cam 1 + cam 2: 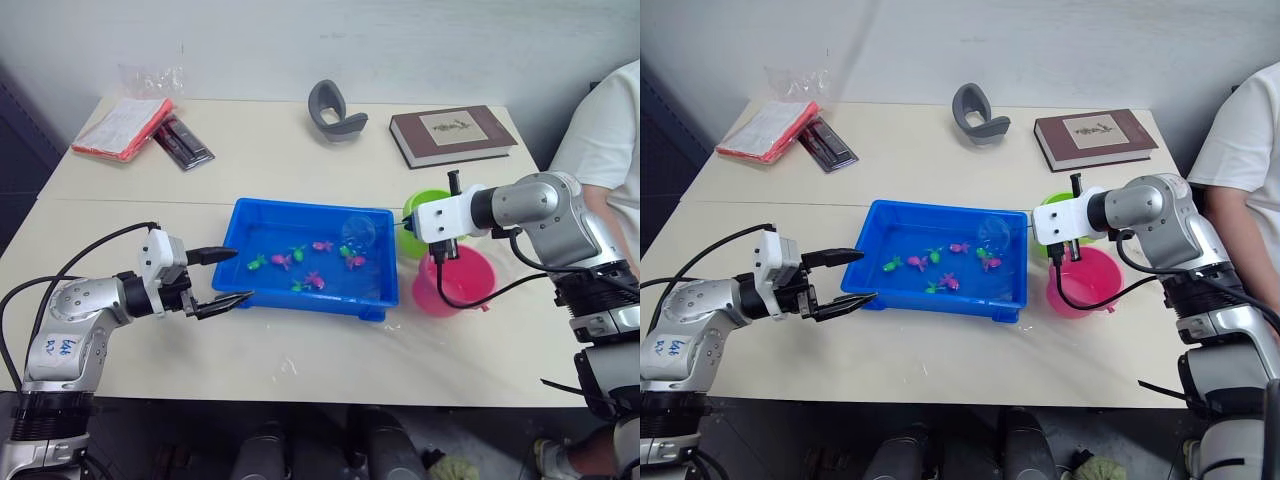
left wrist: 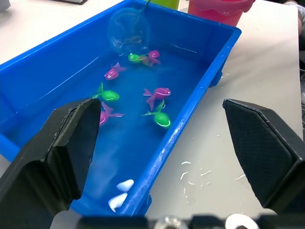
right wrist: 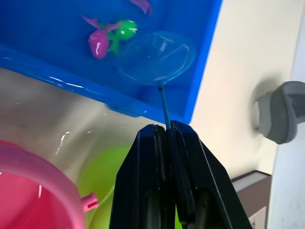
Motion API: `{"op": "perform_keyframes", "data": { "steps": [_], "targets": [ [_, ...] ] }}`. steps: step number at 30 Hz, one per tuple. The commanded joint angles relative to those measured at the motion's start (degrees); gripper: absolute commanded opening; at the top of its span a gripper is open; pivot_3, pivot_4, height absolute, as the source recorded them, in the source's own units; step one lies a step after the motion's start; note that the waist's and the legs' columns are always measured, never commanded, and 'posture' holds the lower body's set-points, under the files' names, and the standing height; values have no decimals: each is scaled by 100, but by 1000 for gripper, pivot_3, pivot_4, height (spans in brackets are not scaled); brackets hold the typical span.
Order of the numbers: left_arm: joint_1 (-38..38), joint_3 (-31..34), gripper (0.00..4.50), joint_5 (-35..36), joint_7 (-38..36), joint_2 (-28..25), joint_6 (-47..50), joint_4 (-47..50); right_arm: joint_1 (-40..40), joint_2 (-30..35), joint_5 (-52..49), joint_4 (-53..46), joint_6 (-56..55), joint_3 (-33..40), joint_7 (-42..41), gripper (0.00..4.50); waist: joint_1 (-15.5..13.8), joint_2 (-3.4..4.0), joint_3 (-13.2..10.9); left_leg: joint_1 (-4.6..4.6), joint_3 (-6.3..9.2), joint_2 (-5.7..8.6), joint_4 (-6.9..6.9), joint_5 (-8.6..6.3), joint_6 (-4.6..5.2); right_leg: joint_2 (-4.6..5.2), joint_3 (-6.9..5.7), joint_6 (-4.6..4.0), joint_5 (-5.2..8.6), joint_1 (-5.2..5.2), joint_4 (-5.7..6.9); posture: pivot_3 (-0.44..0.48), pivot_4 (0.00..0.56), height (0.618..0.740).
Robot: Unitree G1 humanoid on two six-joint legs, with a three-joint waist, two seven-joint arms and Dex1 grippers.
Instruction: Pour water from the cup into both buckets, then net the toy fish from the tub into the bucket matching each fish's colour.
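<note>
The blue tub (image 1: 300,212) sits mid-table, holding water and several toy fish, some pink (image 1: 282,261) and some green (image 1: 257,264). My right gripper (image 3: 167,130) is shut on the thin handle of the net (image 1: 357,232). The blue-rimmed hoop (image 3: 157,57) hangs over the tub's right end, close to a pink and a green fish, with nothing in the mesh. The green bucket (image 1: 425,203) and the pink bucket (image 1: 462,285) stand just right of the tub, under that arm. My left gripper (image 1: 243,273) stands open at the tub's left end, holding nothing. The cup is at the back of the table.
A brown book (image 1: 452,134) and the grey curved cup (image 1: 335,108) lie at the back of the table. At the back left are a red packet (image 1: 122,127) and a dark flat item (image 1: 182,142). A person in white (image 1: 610,130) is at the right edge.
</note>
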State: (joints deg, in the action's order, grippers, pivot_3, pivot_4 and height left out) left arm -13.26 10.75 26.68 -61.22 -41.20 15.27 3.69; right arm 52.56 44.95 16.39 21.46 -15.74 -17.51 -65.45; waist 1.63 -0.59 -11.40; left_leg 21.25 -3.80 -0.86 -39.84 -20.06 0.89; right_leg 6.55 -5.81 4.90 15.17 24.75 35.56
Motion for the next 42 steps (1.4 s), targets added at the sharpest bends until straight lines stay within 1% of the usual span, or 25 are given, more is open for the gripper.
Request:
{"op": "perform_keyframes", "data": {
  "steps": [1, 8, 12, 14, 16, 18, 21, 23, 31, 35, 39, 42],
  "targets": [
    [-69, 49, 4412, 5, -30, -70, -98, 19, 99, 41, -308, -101, 78, 246, -76, 0, -3, 0, 0, 0, 0, 0, 0, 0, 0, 0, 0, 0, 0, 0, 0, 0, 150, 740],
    [-74, 45, 4412, -1, -29, -61, -101, 16, 242, 88, -270, -8, -60, 206, 89, 0, -5, 0, 0, 0, 0, 0, -1, 0, 0, 0, 0, 0, 0, -1, 0, 0, 150, 740],
    [-53, 54, 4412, -7, -26, -74, -100, 25, 280, 12, -562, -24, 102, 325, 35, 0, -4, 0, 0, 0, 0, 0, -1, 0, 0, 0, 0, 0, 0, -1, 0, 0, 150, 740],
    [-48, 59, 4412, -11, -31, -83, -104, 18, 310, -24, -717, 4, 86, 353, -24, 0, -4, 0, 0, 0, 0, 0, -1, 0, 0, 0, 0, 0, 0, -1, 0, 0, 150, 740],
    [-56, 59, 4412, -19, -37, -93, -110, -2, 235, -68, -1101, -115, 124, 365, -383, 0, -5, 0, 0, 0, 0, 0, -1, 0, 0, 0, 0, 0, 0, -1, 0, 0, 150, 740],
    [-68, 56, 4412, -27, -46, -102, -122, -28, 106, -88, -1276, -279, 55, 329, -594, 0, -6, 0, 0, 0, 1, 0, -1, 0, 0, -1, -1, 0, 0, -1, 0, 0, 150, 740],
    [-111, 40, 4412, -42, -50, -104, -138, -69, 10, -75, -1154, -329, -129, 183, -669, 0, -7, 0, 0, 0, 1, 0, -2, 0, 1, 0, -2, 0, 0, -2, 0, 0, 150, 740],
    [-133, 26, 4412, -49, -50, -101, -147, -74, 9, -131, -1030, -240, -268, 143, -565, 0, -6, 0, 0, 0, 1, 0, -3, 0, 1, 0, -1, 0, 0, -2, 1, 0, 150, 740],
    [-178, 29, 4412, -42, -11, -86, -152, -91, 135, -297, -502, 606, -1274, -51, -127, 0, -3, 0, 0, 0, -1, 1, -4, 0, 1, 0, -1, 0, 0, -1, 2, 0, 150, 740],
    [-192, 46, 4412, -40, -10, -101, -154, -107, 382, -332, -244, 1109, -1607, -106, 58, 0, 0, 1, -1, 0, -1, 1, -5, 0, 1, 0, -1, 0, 0, -1, 2, 0, 150, 740],
    [-202, 37, 4412, -48, 3, -85, -168, -115, 797, -308, 79, 1747, -1928, -98, 586, 0, 10, 5, -3, 0, -1, 0, -5, 0, 0, 0, 1, 0, 0, 0, 4, 0, 150, 740],
    [-179, 35, 4412, -45, 24, -66, -170, -89, 989, -310, -15, 1901, -2074, -10, 697, 0, 11, 5, -3, 0, -1, 0, -5, 0, 0, 0, 1, 0, 0, 1, 4, 0, 150, 740]
  ]
}}
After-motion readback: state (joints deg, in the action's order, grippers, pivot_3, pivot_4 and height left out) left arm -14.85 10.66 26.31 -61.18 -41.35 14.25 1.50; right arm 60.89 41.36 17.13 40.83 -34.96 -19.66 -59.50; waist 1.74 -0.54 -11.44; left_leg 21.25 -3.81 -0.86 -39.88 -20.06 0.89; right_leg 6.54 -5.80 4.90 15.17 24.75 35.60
